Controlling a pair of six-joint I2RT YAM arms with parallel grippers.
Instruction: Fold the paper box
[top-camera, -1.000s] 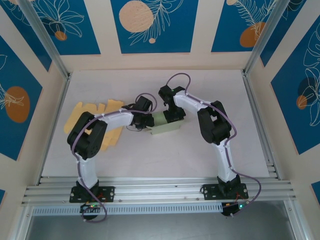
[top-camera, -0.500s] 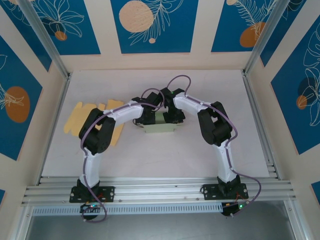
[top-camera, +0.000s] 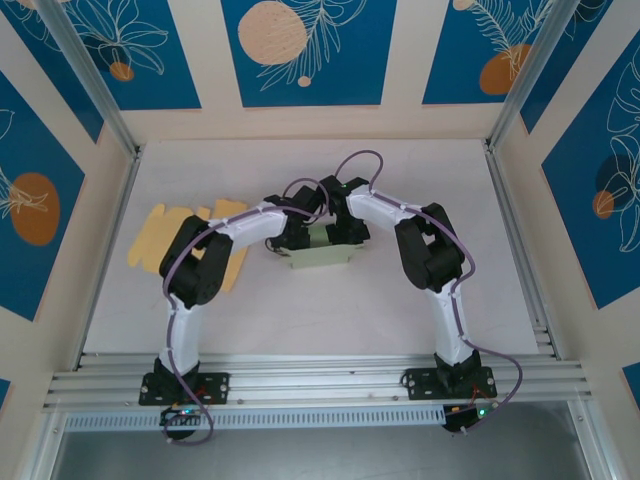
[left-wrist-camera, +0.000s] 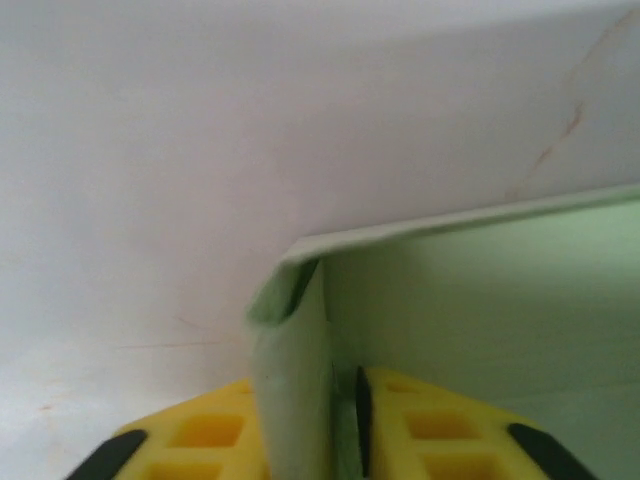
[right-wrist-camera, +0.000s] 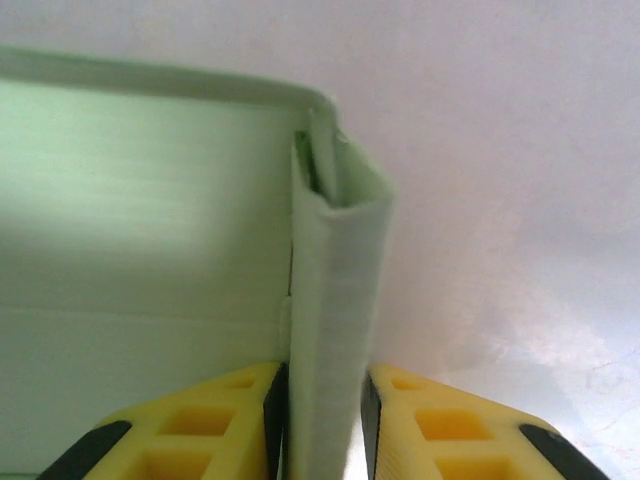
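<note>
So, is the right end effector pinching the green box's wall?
Yes, the folded wall of the paper box sits squeezed between the yellow fingers of the right end effector.

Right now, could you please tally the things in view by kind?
green box: 1
yellow sheet pile: 1
grippers: 2, the left gripper and the right gripper
Total: 4
</note>
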